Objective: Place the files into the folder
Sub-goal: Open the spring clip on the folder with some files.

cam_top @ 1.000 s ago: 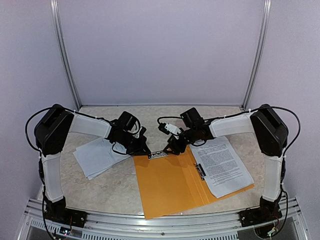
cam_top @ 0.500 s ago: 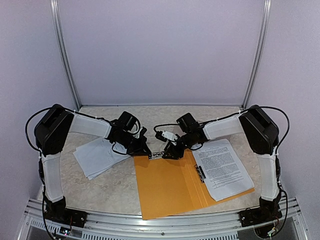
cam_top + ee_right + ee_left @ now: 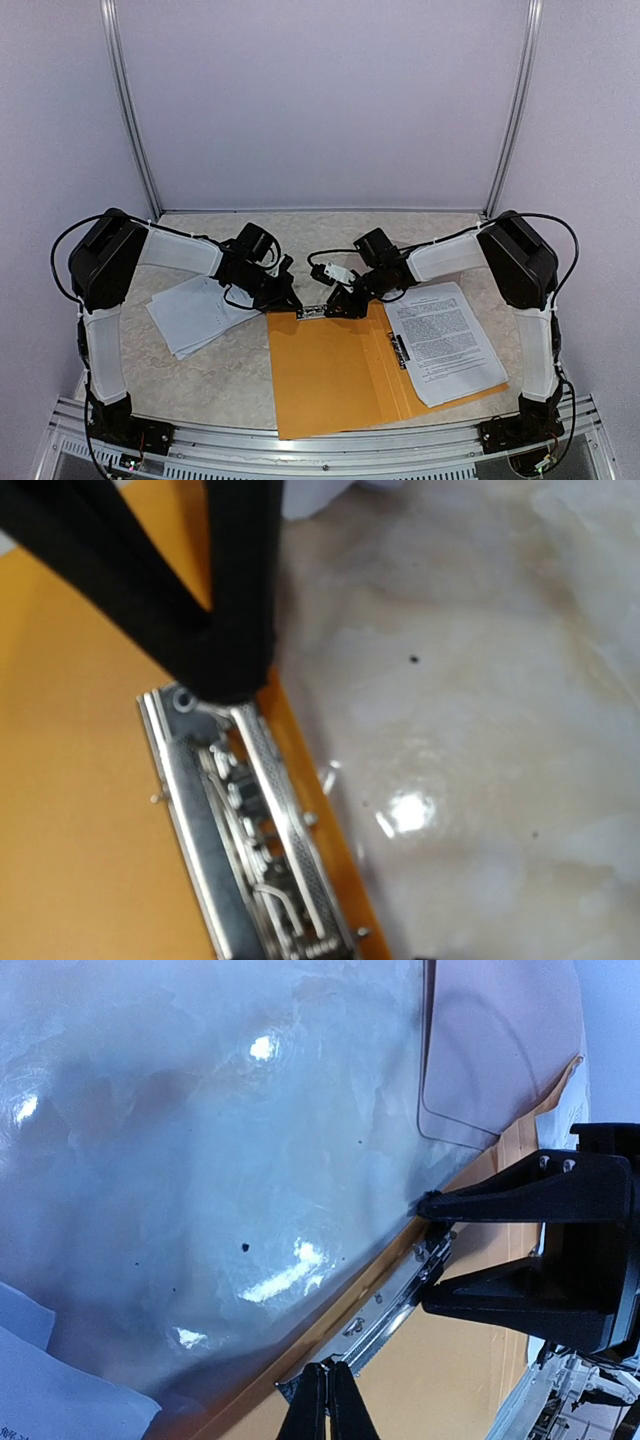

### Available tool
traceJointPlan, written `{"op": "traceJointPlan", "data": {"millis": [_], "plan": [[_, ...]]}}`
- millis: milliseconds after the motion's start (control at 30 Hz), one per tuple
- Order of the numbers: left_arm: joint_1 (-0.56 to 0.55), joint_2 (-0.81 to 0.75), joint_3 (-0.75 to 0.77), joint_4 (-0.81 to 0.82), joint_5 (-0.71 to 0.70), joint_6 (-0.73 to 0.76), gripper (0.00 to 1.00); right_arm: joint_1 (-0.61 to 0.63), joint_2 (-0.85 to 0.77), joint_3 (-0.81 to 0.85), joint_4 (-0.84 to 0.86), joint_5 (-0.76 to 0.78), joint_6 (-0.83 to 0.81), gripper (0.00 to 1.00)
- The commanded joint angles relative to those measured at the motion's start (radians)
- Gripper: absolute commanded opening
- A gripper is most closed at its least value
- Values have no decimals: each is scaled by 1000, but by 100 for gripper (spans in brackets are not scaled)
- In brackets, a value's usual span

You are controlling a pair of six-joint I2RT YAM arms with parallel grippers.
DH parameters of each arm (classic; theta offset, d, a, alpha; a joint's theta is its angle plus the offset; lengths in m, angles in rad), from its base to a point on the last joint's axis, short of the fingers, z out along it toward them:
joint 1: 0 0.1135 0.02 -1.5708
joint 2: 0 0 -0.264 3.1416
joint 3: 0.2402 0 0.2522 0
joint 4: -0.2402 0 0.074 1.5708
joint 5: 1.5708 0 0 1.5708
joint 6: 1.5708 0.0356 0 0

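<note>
**Two tools at the clip, files waiting**

One orange folder [image 3: 330, 370] lies open on the tabletop [image 3: 230, 380]. Two sets of files flank it, one on its right flap [image 3: 445, 340] and one to its left [image 3: 190, 315]. At its far edge is one metal clip [image 3: 313, 312]. The left tool [image 3: 292, 305], pinched shut, pins one end. The right tool [image 3: 345, 305], jaws partly apart, straddles the other end, probably to open it.

Right wrist view, slightly blurred. Directly ahead of my jaws lies the metal clip [image 3: 240, 820] of the orange folder [image 3: 80, 780]. It sits along the folder's edge and runs away from me. At the clip's far end is the left gripper [image 3: 225, 680], its two black fingers pressed together into one tip that touches the clip's end. To the right of my jaws is the glossy marbled table [image 3: 480, 730], with glare spots and a few dark specks.
</note>
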Motion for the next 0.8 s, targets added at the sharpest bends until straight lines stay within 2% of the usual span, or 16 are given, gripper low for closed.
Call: {"op": "traceJointPlan", "data": {"millis": [0, 467, 767], "plan": [[-7, -9, -17, 49, 12, -53, 0, 2, 26, -45, 2, 16, 10, 17], [-48, -20, -108, 37, -105, -115, 0, -2, 42, -60, 5, 54, 34, 12], [-51, 10, -166, 52, -116, -129, 0, -2, 59, -59, -13, 78, 43, 8]]}}
